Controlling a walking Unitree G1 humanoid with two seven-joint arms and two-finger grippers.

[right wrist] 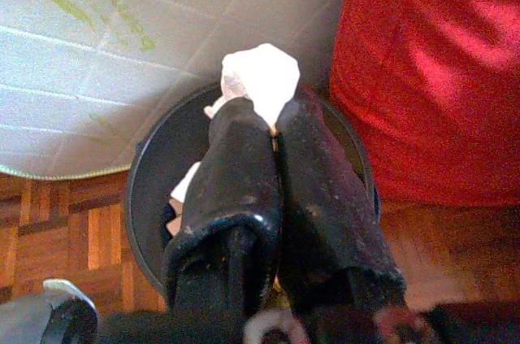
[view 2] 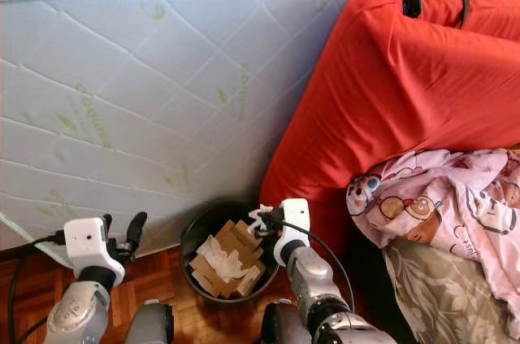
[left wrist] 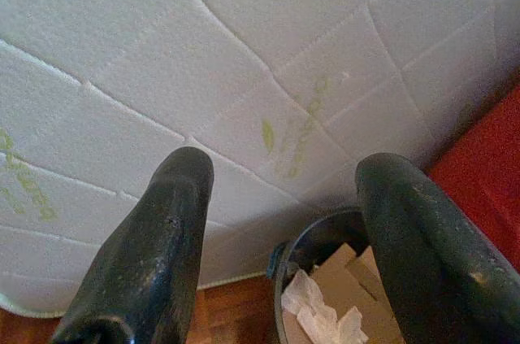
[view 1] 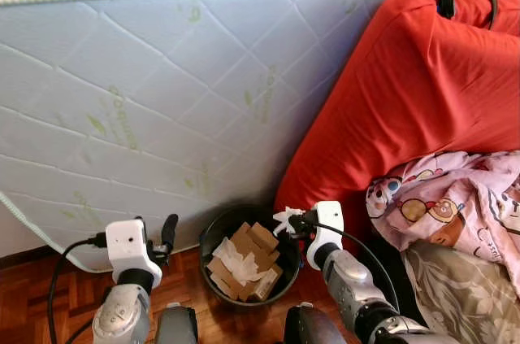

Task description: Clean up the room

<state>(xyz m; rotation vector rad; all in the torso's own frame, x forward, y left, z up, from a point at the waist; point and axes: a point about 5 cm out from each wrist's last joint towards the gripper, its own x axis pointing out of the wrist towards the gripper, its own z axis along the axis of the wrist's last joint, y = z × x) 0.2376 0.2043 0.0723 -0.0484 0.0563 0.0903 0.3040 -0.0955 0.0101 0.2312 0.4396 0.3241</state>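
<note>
Right hand (view 1: 286,220) pinched tight on a crumpled white tissue (right wrist: 258,77), held just above the right rim of the round black waste bin (view 1: 213,234). Bin standing on the brown parquet floor (view 1: 41,299), packed with folded brown cardboard pieces (view 1: 253,238) and more white paper (view 1: 236,259). Left hand (view 1: 161,234) spread wide and empty, raised to the left of the bin, pointing toward the quilted white mattress (view 1: 162,100) propped on its side right behind the bin. Big red cushion (view 1: 406,92) leaning against the mattress, pressing close on the bin's right side. Pink cartoon-print blanket (view 1: 447,206) draped lower right, over a grey floral-patterned cloth (view 1: 463,279).
</note>
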